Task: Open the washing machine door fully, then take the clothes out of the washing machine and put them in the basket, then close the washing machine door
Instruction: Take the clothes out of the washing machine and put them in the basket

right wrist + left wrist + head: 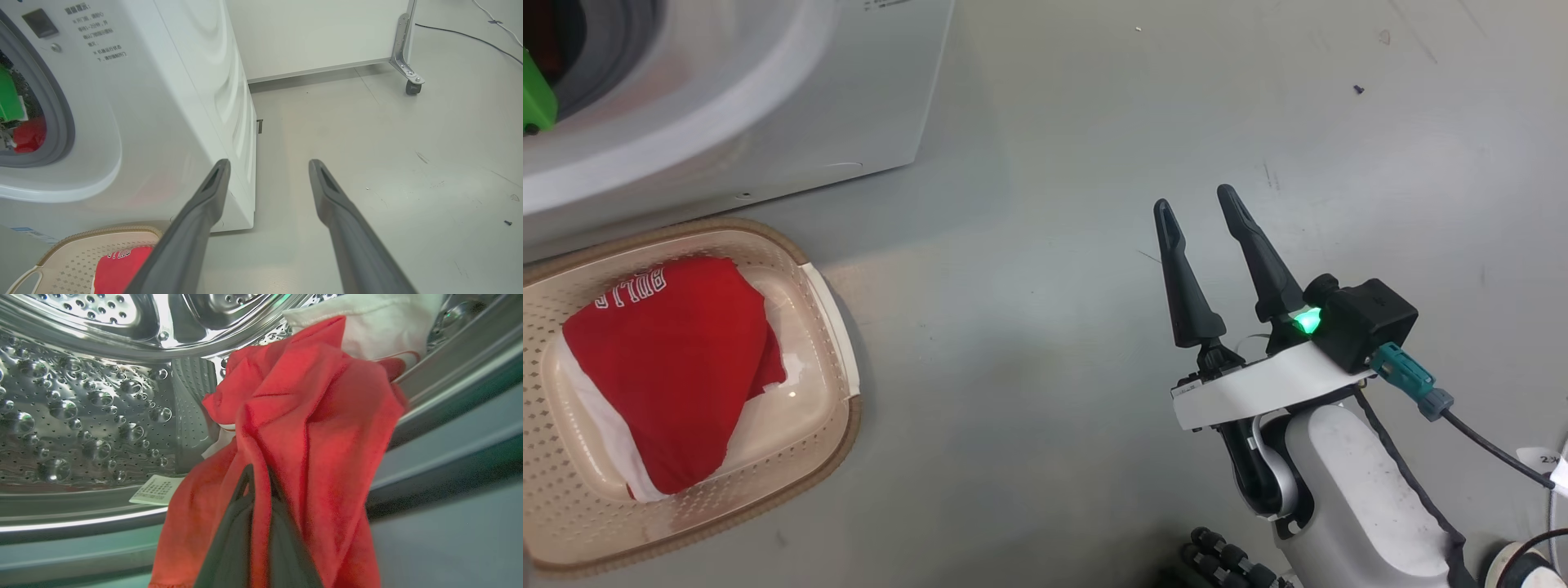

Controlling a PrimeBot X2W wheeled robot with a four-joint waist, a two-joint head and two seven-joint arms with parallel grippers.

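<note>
The red garment hung inside the drum close to its front lip, with white cloth bunched above it; whether that was its own trim or a second piece, you could not tell. Your left gripper was pinched tight on a fold of it, the dark fingers drawn narrow with red fabric draped over and between them. So you were in the unloading step, with the grasp made and the lift out not yet done. A folded red piece with white lettering already lay in the basket, which stood on the floor just before the lower front edge of the washing machine. Your right gripper hung over bare floor, well apart from the basket's right rim, with its fingers spread wide and nothing between them. Next you would need to draw the left arm straight back over the drum's lip, keeping the hanging cloth clear of it. Then carry it down to the basket and release above the piece lying there. The hold looked to be on one fold only, so a slow pull seemed wise.
</note>
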